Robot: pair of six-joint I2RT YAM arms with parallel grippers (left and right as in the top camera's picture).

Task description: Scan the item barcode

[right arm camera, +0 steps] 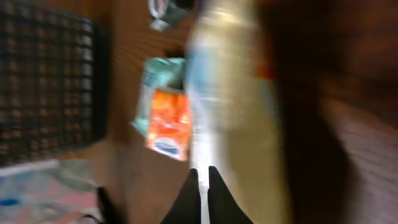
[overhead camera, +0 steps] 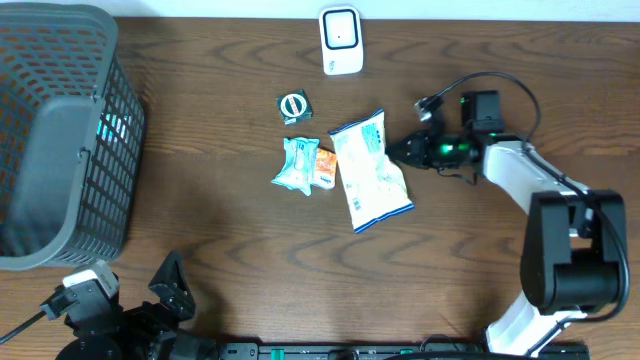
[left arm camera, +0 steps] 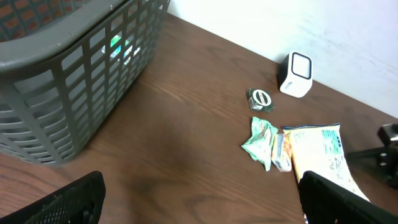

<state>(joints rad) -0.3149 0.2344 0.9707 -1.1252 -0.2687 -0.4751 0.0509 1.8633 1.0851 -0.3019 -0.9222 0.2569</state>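
Overhead view, supplemented by the two wrist views. The white-and-blue bag (overhead camera: 368, 170), the item to be scanned, lies on the wooden tabletop (overhead camera: 220, 240) just right of frame centre. The right claw (overhead camera: 402, 151) reaches in from the right of the frame and meets the bag's right edge. In the blurred right wrist view its fingers (right arm camera: 185, 198) are pressed together, with nothing pinched between them. An orange packet (overhead camera: 325, 166) lies against the bag's left edge, and a teal packet (overhead camera: 297, 165) lies just beside that. A small square green item (overhead camera: 294, 106) sits above these two, apart from them. The white barcode scanner (overhead camera: 340, 40) stands at top centre of the frame, well apart from the bag. A grey mesh basket (overhead camera: 105, 160) fills the upper left. The left claw (overhead camera: 172, 283) sits at the lower left, well apart from every item. In the left wrist view its fingers (left arm camera: 62, 202) are spread wide at the lower corners of the frame, holding nothing.
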